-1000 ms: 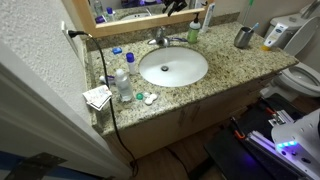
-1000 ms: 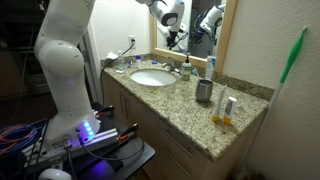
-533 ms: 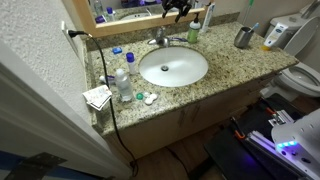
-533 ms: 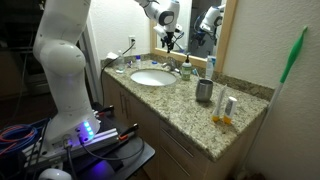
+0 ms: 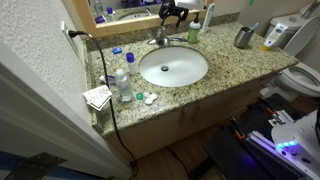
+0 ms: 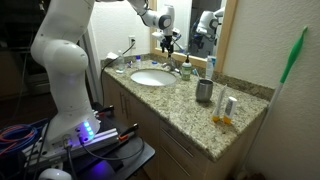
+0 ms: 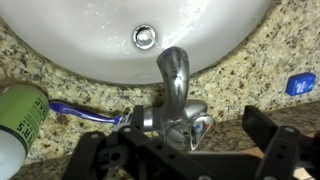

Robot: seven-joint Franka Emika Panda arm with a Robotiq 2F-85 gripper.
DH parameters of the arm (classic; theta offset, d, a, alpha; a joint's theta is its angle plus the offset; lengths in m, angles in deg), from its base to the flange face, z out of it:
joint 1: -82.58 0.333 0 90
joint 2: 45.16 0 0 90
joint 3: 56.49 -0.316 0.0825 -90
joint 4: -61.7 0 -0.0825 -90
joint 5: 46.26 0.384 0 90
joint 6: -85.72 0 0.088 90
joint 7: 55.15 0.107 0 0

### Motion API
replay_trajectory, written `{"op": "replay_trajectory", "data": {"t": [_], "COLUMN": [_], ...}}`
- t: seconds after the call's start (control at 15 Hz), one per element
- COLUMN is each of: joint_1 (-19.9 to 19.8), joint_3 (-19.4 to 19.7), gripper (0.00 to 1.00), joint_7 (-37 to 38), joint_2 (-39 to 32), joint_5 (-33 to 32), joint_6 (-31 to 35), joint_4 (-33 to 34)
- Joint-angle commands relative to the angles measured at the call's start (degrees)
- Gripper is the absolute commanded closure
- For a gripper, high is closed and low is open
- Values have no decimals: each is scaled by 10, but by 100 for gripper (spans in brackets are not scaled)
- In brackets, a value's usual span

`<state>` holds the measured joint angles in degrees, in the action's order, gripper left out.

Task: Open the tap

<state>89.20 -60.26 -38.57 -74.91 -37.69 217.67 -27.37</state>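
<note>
The gripper (image 7: 178, 148) was held wide open, nothing gripped, with the tap (image 7: 172, 75) right below it. Slick, rigid chrome, so its side handle (image 7: 197, 127) was probably best grabbed squarely.

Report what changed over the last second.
The hand sank slightly toward the tap and hangs open above it, with nothing gripped. The tap, basin and metal cup stayed where they were.

In the wrist view the end effector (image 7: 180, 140) runs off the bottom edge, blurred, covering the tap (image 7: 172, 75) base.
</note>
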Motion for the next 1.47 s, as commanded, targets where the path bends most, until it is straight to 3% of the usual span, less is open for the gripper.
{"op": "replay_trajectory", "data": {"t": [0.0,0.4,0.53,1.2,1.27,1.33,1.4], "joint_1": [23,35,37,25,23,23,22], "joint_3": [23,31,32,16,14,13,14], "gripper": [0,0,26,96,82,93,68], "joint_7": [33,41,41,27,21,23,26], "joint_2": [-40,-95,-107,-101,-102,-103,-102], "joint_5": [-39,-63,-66,-42,-40,-37,-35], "joint_6": [-18,-45,-54,-122,-125,-131,-136], "joint_4": [59,131,148,167,166,166,166]}}
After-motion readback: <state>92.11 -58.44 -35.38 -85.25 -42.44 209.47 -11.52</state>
